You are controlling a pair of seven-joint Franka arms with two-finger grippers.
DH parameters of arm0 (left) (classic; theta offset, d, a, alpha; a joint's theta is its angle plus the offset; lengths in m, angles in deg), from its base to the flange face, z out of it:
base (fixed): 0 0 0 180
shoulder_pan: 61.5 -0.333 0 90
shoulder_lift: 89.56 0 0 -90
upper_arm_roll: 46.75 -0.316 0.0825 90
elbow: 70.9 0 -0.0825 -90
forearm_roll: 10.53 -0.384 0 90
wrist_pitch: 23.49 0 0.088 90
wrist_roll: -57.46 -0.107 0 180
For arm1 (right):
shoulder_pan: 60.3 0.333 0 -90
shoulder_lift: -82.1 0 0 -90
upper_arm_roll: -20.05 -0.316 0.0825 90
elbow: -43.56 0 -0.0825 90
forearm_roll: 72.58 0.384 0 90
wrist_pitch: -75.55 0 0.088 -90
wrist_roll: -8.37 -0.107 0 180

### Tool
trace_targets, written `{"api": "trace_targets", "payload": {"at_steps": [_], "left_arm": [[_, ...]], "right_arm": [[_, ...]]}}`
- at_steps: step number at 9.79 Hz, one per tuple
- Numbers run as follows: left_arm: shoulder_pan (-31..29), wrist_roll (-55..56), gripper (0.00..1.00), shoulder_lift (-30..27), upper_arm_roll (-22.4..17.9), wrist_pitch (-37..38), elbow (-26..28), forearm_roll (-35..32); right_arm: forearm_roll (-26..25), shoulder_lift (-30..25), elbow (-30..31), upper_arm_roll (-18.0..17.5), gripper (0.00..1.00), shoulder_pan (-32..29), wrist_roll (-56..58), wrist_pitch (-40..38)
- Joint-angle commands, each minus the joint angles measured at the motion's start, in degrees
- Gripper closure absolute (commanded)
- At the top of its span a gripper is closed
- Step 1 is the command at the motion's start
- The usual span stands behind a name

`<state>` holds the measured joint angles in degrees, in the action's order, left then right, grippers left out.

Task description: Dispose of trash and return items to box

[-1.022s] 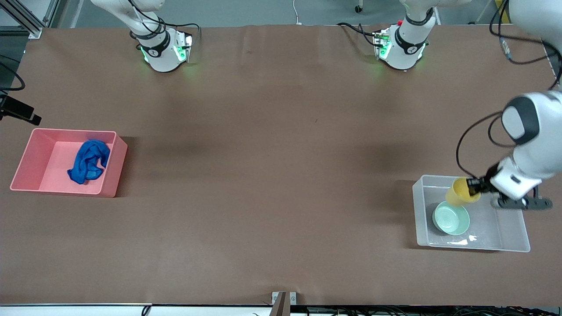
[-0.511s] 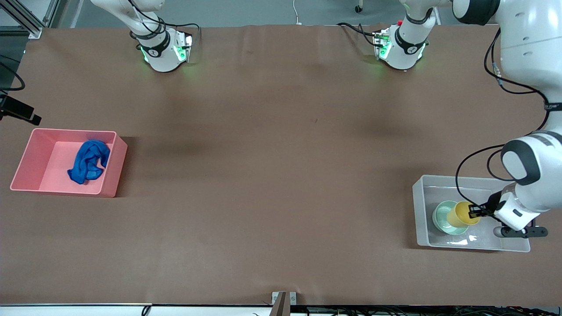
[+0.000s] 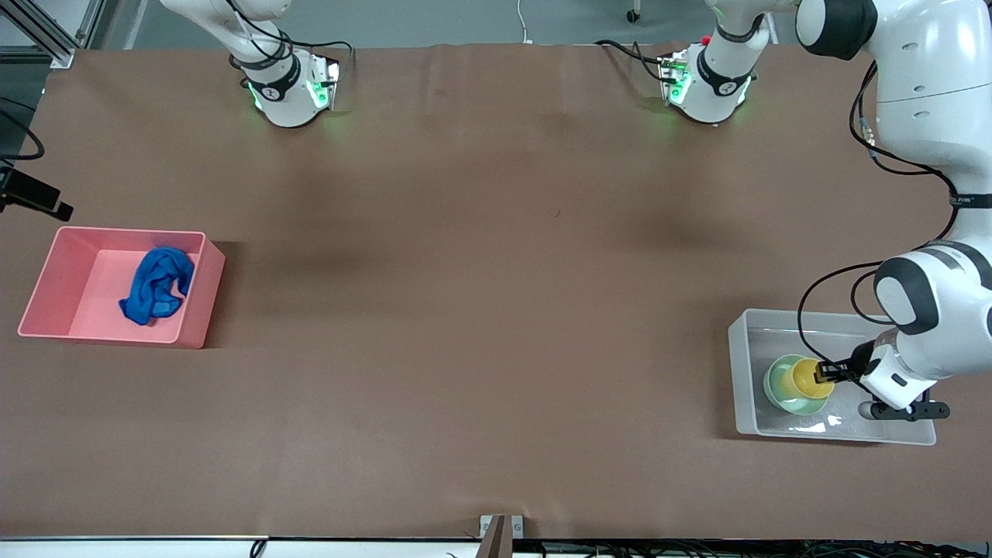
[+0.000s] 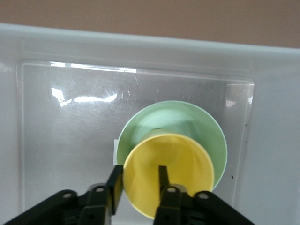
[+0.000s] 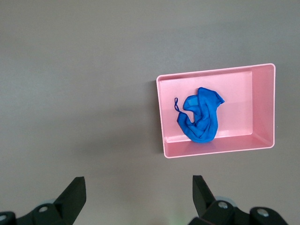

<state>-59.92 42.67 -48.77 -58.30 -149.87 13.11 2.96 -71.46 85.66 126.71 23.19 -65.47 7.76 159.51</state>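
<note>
A brown table [image 3: 480, 310] carries the clear box [image 3: 899, 434] at the left arm's end, where the left gripper [image 3: 826, 375] is letting go of the rim of the yellow cup [image 3: 804, 377], which sits inside the mint bowl [image 3: 779, 391]. Farther from the front camera, toward the right arm's end, the blue rag [image 3: 157, 284] lies in the pink bin [image 3: 58, 267]. High above that bin waits the right gripper [image 5: 138, 199], spread wide and holding nothing.

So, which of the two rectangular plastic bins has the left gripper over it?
The translucent clear-white plastic bin, at the left arm's end: the left gripper is letting go of the yellow cup there. The pink bin holds only blue cloth.
</note>
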Motion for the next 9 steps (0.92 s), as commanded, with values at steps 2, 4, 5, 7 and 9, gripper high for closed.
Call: {"api": "trace_targets", "payload": {"at_steps": [2,4,5,7,9], "left_arm": [[1.1,-1.4,0.0,-7.1,-0.2,1.9,1.1,0.5],[2.0,-0.9,0.0,-17.6,1.9,3.3,8.1,-2.2],[1.8,-0.1,0.0,-21.7,4.3,5.0,9.1,-5.8],[1.4,9.2,0.0,-29.3,9.5,15.1,9.0,-11.1],[1.1,15.8,0.0,-36.3,13.2,25.3,9.1,-13.9]], "right_arm": [[-0.4,-0.9,0.9,-0.3,0.0,-0.5,0.7,-0.1],[-0.3,-0.9,0.9,-0.3,0.0,-0.5,0.7,-0.1],[-0.3,-0.9,0.9,-0.3,0.0,-0.5,0.7,-0.1],[-0.3,-0.9,0.9,-0.3,0.0,-0.5,0.7,-0.1],[-0.4,-0.9,0.9,-0.3,0.0,-0.5,0.7,-0.1]]}}
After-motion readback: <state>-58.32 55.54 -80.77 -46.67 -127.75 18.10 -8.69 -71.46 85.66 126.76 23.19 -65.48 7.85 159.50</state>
